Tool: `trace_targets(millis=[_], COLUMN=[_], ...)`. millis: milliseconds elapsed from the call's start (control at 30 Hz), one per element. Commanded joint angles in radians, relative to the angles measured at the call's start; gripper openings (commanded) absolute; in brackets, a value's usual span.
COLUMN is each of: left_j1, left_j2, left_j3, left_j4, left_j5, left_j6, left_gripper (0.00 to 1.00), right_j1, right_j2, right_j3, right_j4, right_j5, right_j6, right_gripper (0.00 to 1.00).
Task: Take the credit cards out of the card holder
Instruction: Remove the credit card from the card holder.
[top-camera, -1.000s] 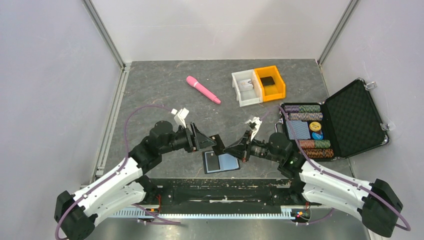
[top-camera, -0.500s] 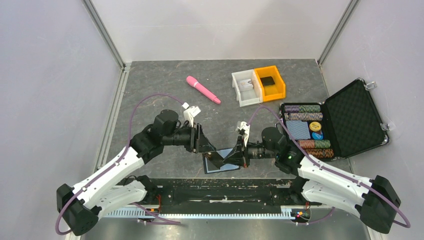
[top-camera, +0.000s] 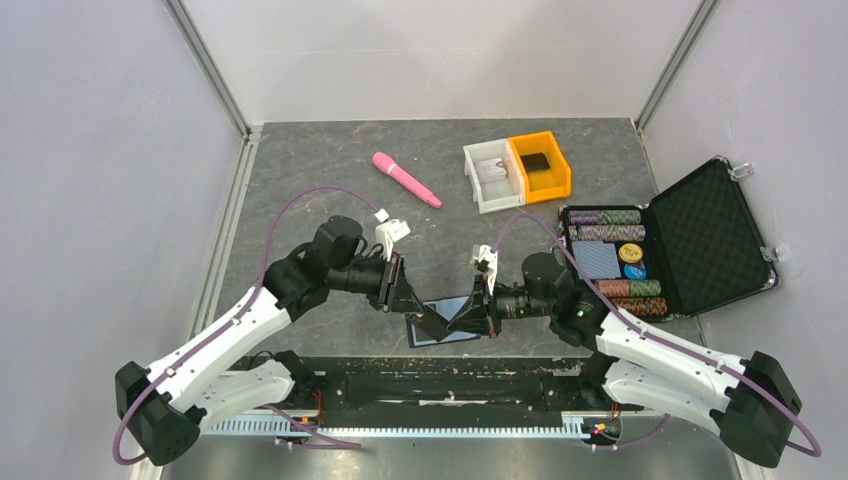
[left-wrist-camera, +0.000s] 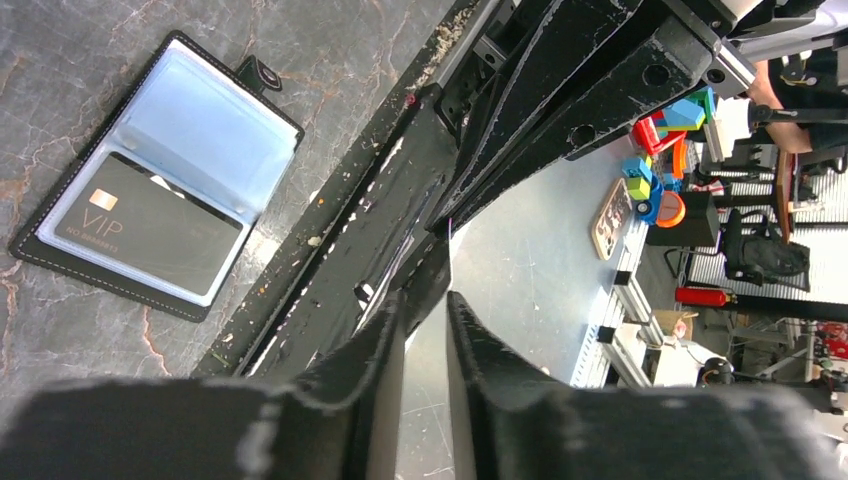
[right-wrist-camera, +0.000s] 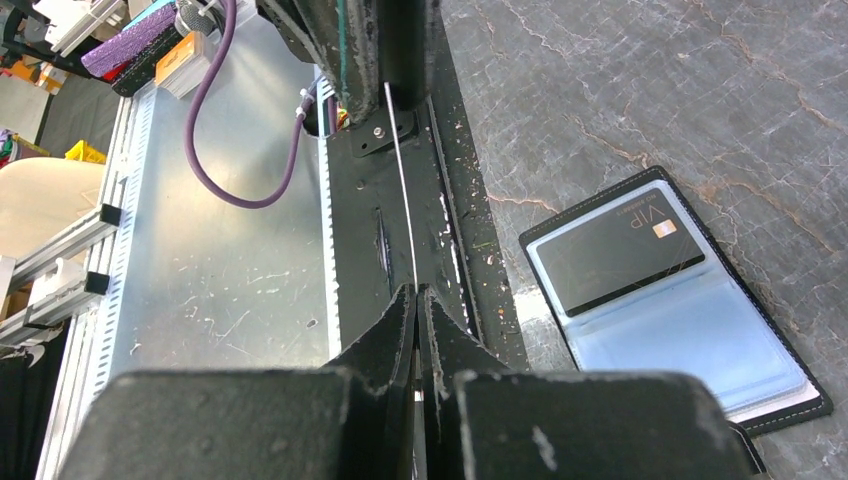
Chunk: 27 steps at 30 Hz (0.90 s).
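The right gripper (right-wrist-camera: 415, 292) pinched a thin card (right-wrist-camera: 400, 180) (seen edge-on), the left gripper (left-wrist-camera: 425, 300) facing it, jaws a slit apart, empty. Beneath them the card holder (right-wrist-camera: 670, 300) lay open on the table (right-wrist-camera: 700, 80), a VIP card (right-wrist-camera: 615, 250) in one pocket.

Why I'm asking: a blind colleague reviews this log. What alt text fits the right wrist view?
The right gripper is pinched shut on a thin card seen edge-on at bottom centre. To its right, the card holder lies open on the grey table, with a black VIP card in one pocket and the other bluish pocket looking empty.
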Motion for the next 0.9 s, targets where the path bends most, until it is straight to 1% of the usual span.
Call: trace_targets(millis=[0, 133, 167, 200, 300, 367, 400, 467, 500, 567, 667, 733, 867], left_j1=[0.003, 0.003, 0.003, 0.003, 0.003, 0.003, 0.003, 0.003, 0.003, 0.003, 0.003, 0.004, 0.004], left_j2=[-0.007, -0.003, -0.004, -0.004, 0.001, 0.013, 0.024, 0.054, 0.074, 0.111, 0.153, 0.16, 0.181], left_j3=[0.044, 0.035, 0.03, 0.024, 0.02, 0.025, 0.033, 0.07, 0.094, 0.137, 0.179, 0.172, 0.138], left_j4=[-0.016, -0.001, 0.005, 0.012, 0.019, 0.053, 0.076, 0.108, 0.124, 0.157, 0.213, 0.275, 0.438], left_j5=[0.049, 0.054, 0.05, 0.039, -0.027, -0.056, -0.069, -0.115, -0.139, -0.191, -0.29, -0.358, -0.448], left_j6=[0.078, 0.067, 0.061, 0.053, 0.028, -0.004, -0.025, -0.052, -0.064, -0.087, -0.151, -0.212, -0.326], left_gripper=[0.21, 0.03, 0.02, 0.02, 0.02, 0.02, 0.02, 0.02, 0.02, 0.02, 0.02, 0.02, 0.02], right_j1=[-0.007, -0.01, -0.01, -0.011, -0.026, -0.033, -0.033, -0.033, -0.033, -0.033, -0.034, -0.033, -0.033], right_j2=[-0.01, -0.006, -0.008, -0.011, -0.041, -0.074, -0.095, -0.134, -0.155, -0.193, -0.249, -0.281, -0.314], right_j3=[0.045, 0.045, 0.045, 0.045, 0.058, 0.088, 0.111, 0.156, 0.172, 0.183, 0.18, 0.172, 0.192], right_j4=[0.023, 0.024, 0.023, 0.021, -0.032, -0.117, -0.17, -0.286, -0.316, -0.347, -0.328, -0.301, -0.304], right_j5=[-0.016, -0.007, 0.0, 0.017, 0.154, 0.305, 0.414, 0.605, 0.689, 0.8, 0.816, 0.82, 0.909], right_j6=[-0.006, 0.002, 0.004, 0.007, 0.033, 0.044, 0.047, 0.038, 0.022, 0.014, 0.041, 0.082, 0.125], right_gripper=[0.0, 0.0, 0.01, 0.05, 0.27, 0.41, 0.49, 0.57, 0.6, 0.65, 0.71, 0.75, 0.77])
